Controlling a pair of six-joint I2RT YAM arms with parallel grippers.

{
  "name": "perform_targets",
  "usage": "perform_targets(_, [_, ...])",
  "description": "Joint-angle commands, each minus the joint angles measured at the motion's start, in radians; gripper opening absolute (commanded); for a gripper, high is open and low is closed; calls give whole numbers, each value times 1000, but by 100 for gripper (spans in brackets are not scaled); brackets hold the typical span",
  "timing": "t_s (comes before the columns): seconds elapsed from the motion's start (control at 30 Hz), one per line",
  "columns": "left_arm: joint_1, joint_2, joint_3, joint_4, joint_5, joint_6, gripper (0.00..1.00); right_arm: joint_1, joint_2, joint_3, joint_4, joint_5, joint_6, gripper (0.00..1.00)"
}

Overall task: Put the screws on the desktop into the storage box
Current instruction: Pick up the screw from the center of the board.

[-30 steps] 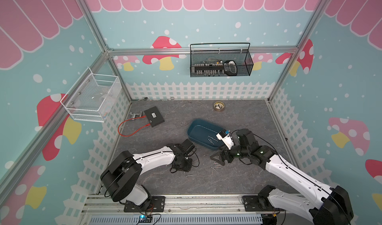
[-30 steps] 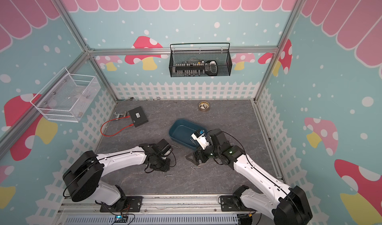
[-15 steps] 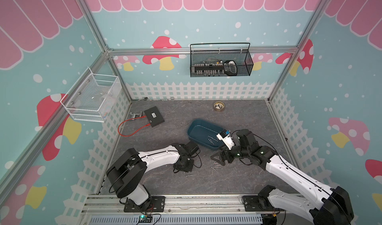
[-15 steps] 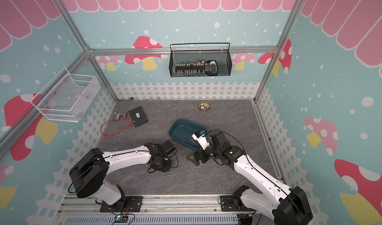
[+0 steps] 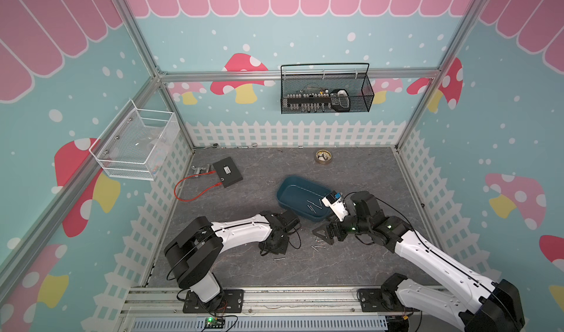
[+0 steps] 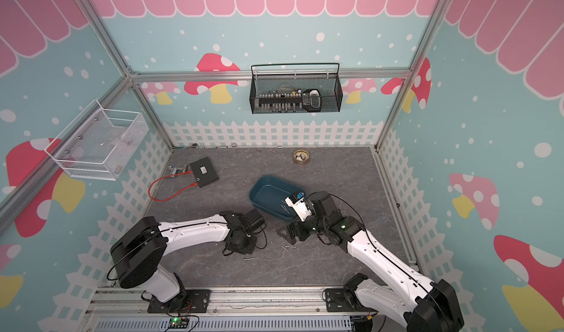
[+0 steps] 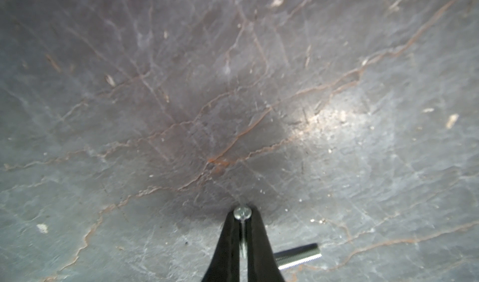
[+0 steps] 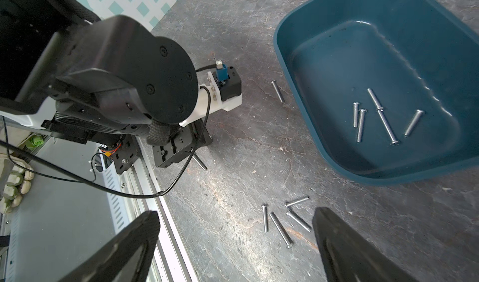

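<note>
My left tool [image 7: 242, 217] is pinched tight on one screw [image 7: 242, 241] at the bench [image 7: 181, 112]. My right tool [image 8: 234, 216] gapes empty over loose screws [image 8: 281, 223]; the box [image 5: 294, 193] at its eleven o'clock holds five.

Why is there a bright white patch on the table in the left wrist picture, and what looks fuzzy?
Left wrist view: that patch is light glaring off the desktop, beside a dark shadow; the held screw is sharp. Right wrist view: the near fingers are blurry, the screws in the box crisp. Both top views: even light, screws tiny.
</note>
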Motion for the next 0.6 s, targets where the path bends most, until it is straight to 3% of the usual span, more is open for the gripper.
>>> perform_targets(0.0, [-8, 35, -11, 18, 26, -9, 3, -2, -10, -7, -18, 16, -1, 98])
perform_targets(0.57, [58, -94, 44, 62, 224, 45, 0, -3, -37, -21, -16, 46, 8, 98])
